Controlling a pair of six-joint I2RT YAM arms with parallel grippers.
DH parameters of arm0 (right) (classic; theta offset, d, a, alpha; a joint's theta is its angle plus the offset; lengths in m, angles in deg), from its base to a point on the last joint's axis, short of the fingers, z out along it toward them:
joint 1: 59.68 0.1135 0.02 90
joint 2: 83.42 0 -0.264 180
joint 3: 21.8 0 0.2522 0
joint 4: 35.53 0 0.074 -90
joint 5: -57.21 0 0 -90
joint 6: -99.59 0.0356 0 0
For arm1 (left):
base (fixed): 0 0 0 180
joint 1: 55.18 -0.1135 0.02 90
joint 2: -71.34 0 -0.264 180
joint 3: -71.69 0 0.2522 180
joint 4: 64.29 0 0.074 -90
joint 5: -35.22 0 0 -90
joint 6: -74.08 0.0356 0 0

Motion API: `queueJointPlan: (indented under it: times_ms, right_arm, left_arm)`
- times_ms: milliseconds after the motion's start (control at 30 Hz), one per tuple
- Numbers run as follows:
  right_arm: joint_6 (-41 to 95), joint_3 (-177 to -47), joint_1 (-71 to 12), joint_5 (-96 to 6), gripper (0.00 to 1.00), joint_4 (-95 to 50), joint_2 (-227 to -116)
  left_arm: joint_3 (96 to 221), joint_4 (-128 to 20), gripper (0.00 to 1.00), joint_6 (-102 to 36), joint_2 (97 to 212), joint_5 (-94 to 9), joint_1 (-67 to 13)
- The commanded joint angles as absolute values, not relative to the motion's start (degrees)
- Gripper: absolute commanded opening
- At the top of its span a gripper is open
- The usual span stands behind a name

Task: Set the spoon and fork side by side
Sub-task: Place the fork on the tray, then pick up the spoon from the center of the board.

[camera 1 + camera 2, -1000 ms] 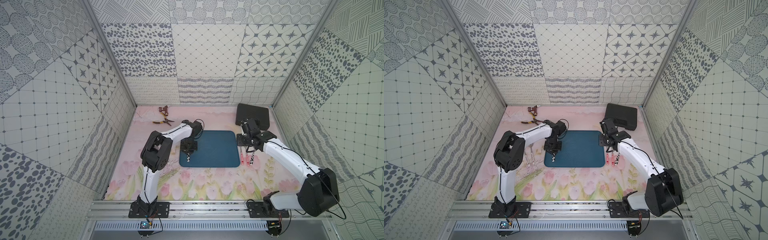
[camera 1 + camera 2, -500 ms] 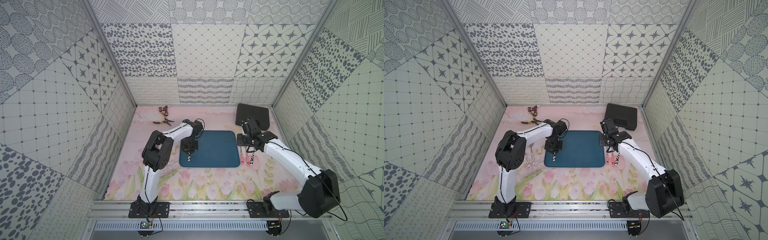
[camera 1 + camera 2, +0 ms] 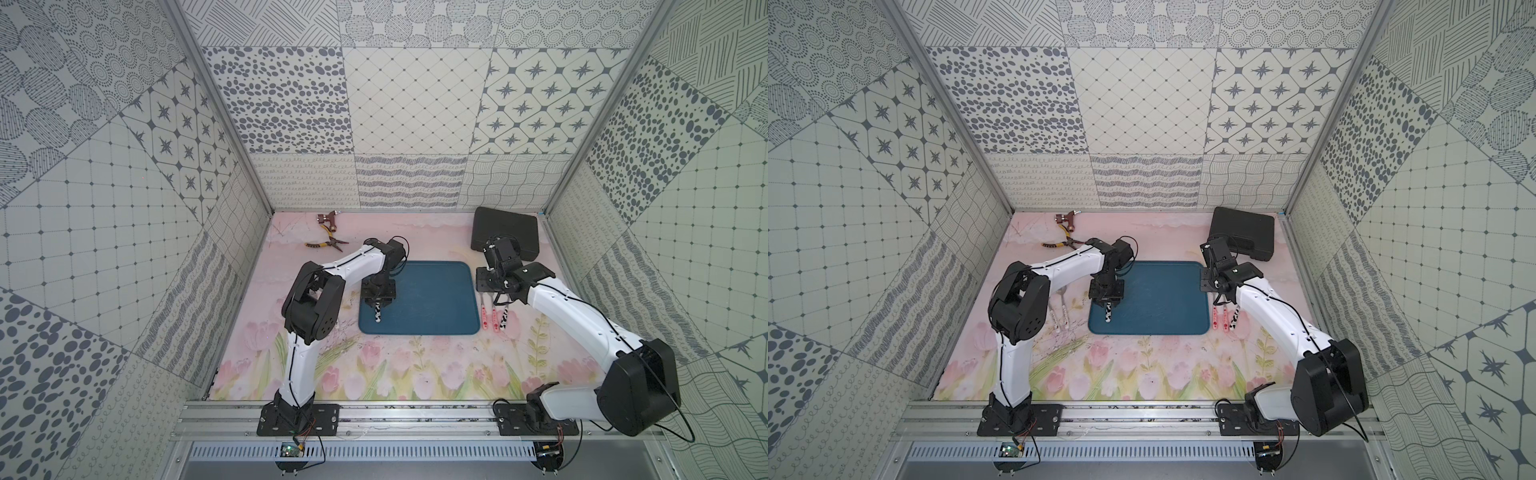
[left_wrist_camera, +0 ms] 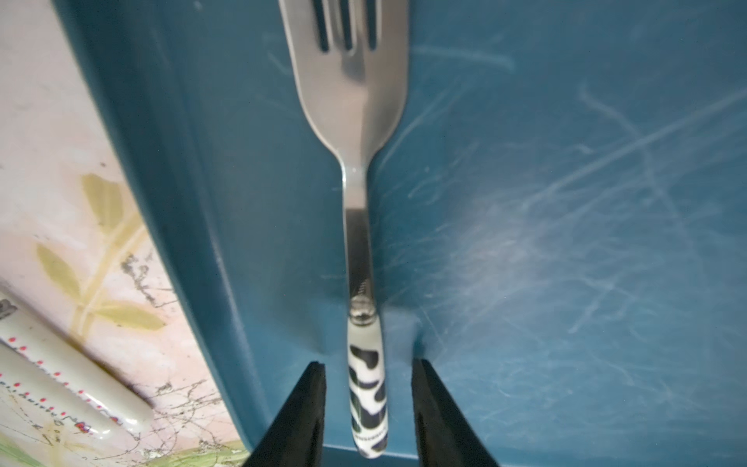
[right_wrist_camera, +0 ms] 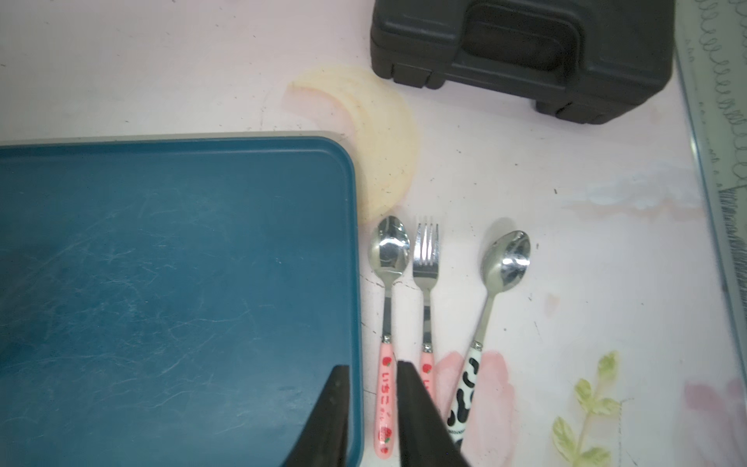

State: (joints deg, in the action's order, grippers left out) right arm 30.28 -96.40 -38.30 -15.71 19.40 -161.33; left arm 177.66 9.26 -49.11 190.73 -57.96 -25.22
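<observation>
Flowery pink tabletop (image 3: 374, 374): cow-print fork (image 4: 355, 121) is laid on blue tray (image 3: 436, 299), straddled by left gripper (image 4: 368, 364), jaws slightly apart, not pinching. Narrower gap on right gripper (image 5: 372, 364), nothing held.

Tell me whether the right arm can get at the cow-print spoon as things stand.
Probably yes. The cow-print spoon lies uncovered on the mat, clear of the pink fork beside it. The right pincer hovers close by with its jaws parted, holding nothing.
</observation>
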Motion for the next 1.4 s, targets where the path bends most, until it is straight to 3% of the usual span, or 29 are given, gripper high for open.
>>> queueJointPlan:
  times_ms: [0, 233, 567, 867, 1367]
  right_arm:
    - [36.0, -95.9, -45.1, -14.0, 0.30, 22.8, -162.2]
    - [39.2, -94.9, -50.5, -18.0, 0.32, 23.9, -166.8]
    - [43.1, -88.6, -53.1, -21.5, 0.34, 26.0, -167.6]
    - [45.3, -89.4, -54.3, -29.1, 0.36, 25.5, -168.3]
    - [43.9, -92.0, -56.4, -29.6, 0.29, 27.3, -176.6]
  left_arm:
    - [181.0, 12.1, 0.44, -48.6, 186.0, -58.3, -25.2]
    - [184.0, 15.4, 0.57, -46.9, 178.0, -59.7, -25.3]
    - [174.1, 11.2, 0.56, -46.3, 172.8, -55.6, -28.0]
    - [173.3, 10.2, 0.55, -44.5, 174.7, -53.2, -28.2]
    - [173.1, 10.6, 0.53, -42.9, 176.2, -52.1, -28.4]
